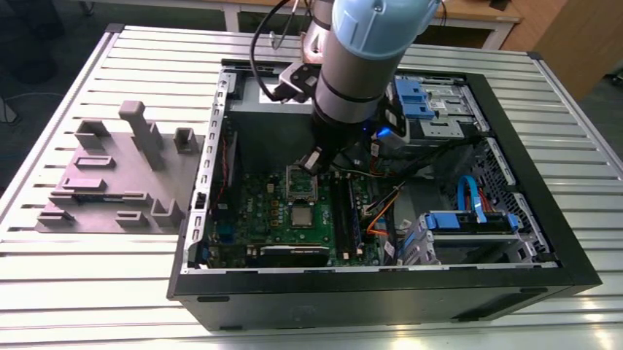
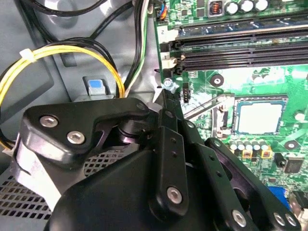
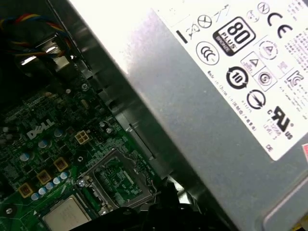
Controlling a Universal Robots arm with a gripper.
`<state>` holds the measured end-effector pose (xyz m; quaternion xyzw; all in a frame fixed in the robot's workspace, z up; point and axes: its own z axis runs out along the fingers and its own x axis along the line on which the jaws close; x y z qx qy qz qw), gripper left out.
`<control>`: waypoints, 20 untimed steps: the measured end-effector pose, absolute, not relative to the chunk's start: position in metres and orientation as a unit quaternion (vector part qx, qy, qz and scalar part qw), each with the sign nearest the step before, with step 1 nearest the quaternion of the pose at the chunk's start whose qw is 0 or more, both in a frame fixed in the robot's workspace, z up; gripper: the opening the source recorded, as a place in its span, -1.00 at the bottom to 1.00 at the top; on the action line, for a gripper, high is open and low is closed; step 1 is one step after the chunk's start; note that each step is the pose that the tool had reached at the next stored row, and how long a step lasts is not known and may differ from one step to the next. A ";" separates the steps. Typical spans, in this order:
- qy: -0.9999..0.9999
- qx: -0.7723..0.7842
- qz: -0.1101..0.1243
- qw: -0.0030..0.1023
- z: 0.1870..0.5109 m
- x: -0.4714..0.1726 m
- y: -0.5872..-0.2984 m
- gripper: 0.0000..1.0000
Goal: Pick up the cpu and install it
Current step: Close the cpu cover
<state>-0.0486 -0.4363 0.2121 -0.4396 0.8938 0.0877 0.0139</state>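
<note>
**Cpu lies on the board, gripper empty above the open frame**

In the exterior view an open computer case lies on a slatted table. A grey fixture block sits outside the case at its 9 o'clock. The arm reaches down into the case, and the gripper hangs over the green motherboard.

In the second wrist view the gripper has its fingers pressed together, with nothing between them. Its tip is near a thin metal lever.

The cpu lies flat on the motherboard at the gripper's 6 o'clock, apart from it. The raised socket frame stands between the two. Both wrist views show the cpu's silvery top. In the first wrist view the frame stands open just beside it, near the grey power supply.
</note>
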 end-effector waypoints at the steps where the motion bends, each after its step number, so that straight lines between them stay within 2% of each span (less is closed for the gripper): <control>1: 0.894 -0.440 0.085 0.012 0.213 -0.049 -0.436 -0.79; 4: 0.894 -0.440 0.082 0.010 0.214 -0.049 -0.436 -0.79; 20: 0.894 -0.440 0.082 0.010 0.230 -0.049 -0.436 -0.79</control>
